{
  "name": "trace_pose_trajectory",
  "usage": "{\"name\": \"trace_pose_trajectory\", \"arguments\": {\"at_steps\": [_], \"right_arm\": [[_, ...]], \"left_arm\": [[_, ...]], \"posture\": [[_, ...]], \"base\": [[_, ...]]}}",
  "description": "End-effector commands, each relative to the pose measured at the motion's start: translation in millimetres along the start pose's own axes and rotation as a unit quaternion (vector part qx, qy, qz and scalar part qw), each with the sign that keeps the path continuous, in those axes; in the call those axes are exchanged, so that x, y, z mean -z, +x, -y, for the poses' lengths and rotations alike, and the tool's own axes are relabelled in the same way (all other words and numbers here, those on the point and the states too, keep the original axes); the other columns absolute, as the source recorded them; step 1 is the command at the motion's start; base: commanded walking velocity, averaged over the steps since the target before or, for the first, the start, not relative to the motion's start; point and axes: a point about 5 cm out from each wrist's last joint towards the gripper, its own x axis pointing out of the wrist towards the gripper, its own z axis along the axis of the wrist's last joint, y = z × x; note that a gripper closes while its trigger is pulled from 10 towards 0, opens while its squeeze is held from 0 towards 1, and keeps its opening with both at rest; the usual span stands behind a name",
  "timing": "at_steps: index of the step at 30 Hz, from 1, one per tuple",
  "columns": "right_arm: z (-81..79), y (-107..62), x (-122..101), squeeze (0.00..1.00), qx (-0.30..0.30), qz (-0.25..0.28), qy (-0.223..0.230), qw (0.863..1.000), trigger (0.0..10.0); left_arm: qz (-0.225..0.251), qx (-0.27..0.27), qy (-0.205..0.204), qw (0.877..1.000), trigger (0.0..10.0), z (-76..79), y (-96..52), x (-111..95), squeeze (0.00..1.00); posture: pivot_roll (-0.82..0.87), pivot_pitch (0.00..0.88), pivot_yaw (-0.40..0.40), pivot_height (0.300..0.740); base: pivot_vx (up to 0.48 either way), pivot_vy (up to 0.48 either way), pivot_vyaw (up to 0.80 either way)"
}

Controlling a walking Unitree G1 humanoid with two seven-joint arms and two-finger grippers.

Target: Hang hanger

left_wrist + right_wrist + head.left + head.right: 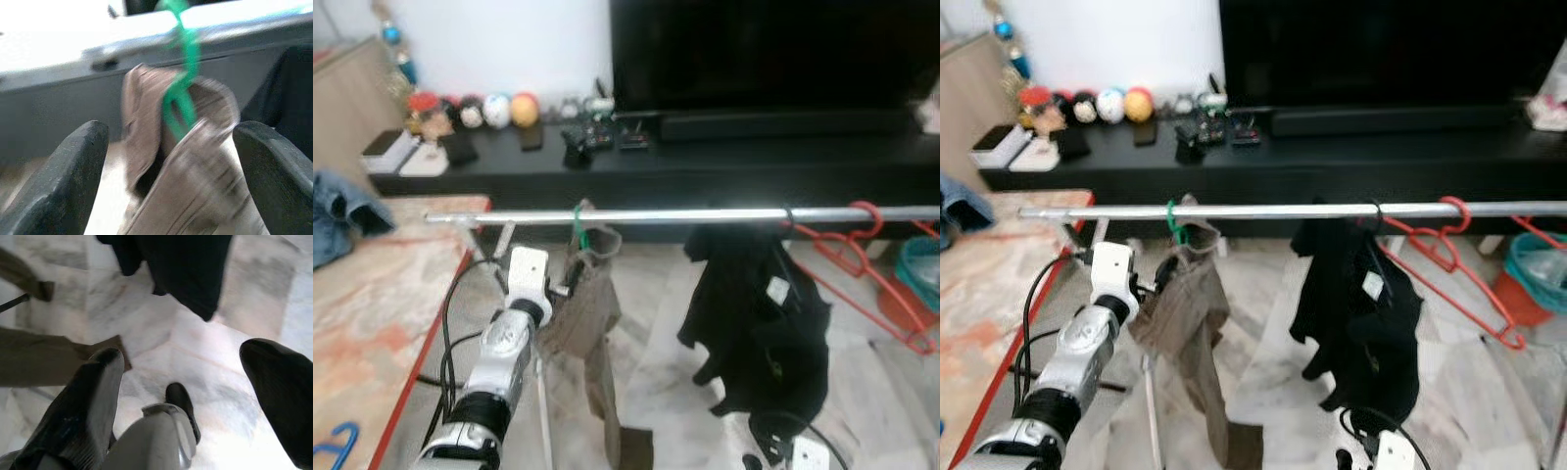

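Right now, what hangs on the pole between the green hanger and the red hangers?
In the head views, a black garment hangs from the pole, between the green hanger and the red hangers.

A pale marble-patterned floor (1263, 343) runs beneath a long, low black cabinet (724, 162) standing against a white wall (499, 44), with a large dark television screen (773, 54) on top and a row of coloured balls and small figures (475, 110) at its left end. At the left, a table (372, 294) with a mottled pinkish top and a red edge carries a crumpled piece of blue denim (337, 211). At the far right stand a teal basket (1538, 264) and an orange-red container (1518, 299) on the floor, and the light is bright and even.
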Motion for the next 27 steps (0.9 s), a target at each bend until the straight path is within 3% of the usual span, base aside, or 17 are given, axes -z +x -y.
{"name": "trace_pose_trajectory", "arguments": {"at_steps": [1,10,19,27], "right_arm": [[-10.5,3.1,-4.9,0.00,-0.007,0.006,-0.002,1.000,10.0],[-21.9,4.7,-5.9,0.00,-0.013,0.008,-0.001,1.000,10.0],[-14.5,1.5,1.7,0.00,-0.009,0.001,0.002,1.000,10.0],[-13.3,0.7,3.1,0.00,-0.011,0.001,0.000,1.000,10.0]], "left_arm": [[0.017,-0.010,-0.008,1.000,10.0,-5.7,0.2,-6.8,0.00],[0.032,-0.006,-0.007,0.999,10.0,-3.2,-1.3,-11.9,0.00],[0.034,-0.002,-0.011,0.999,10.0,-1.5,-2.5,-12.8,0.00],[0.028,0.003,-0.010,1.000,10.0,-3.6,-6.2,-11.5,0.00]], "posture": [[-0.03,0.000,0.049,0.740],[-0.03,0.000,0.048,0.740],[-0.03,0.000,0.050,0.740],[-0.03,0.006,0.052,0.740]], "base": [[0.262,0.000,0.00],[0.262,0.000,0.00],[0.260,0.000,0.00],[0.000,0.000,0.00]]}}
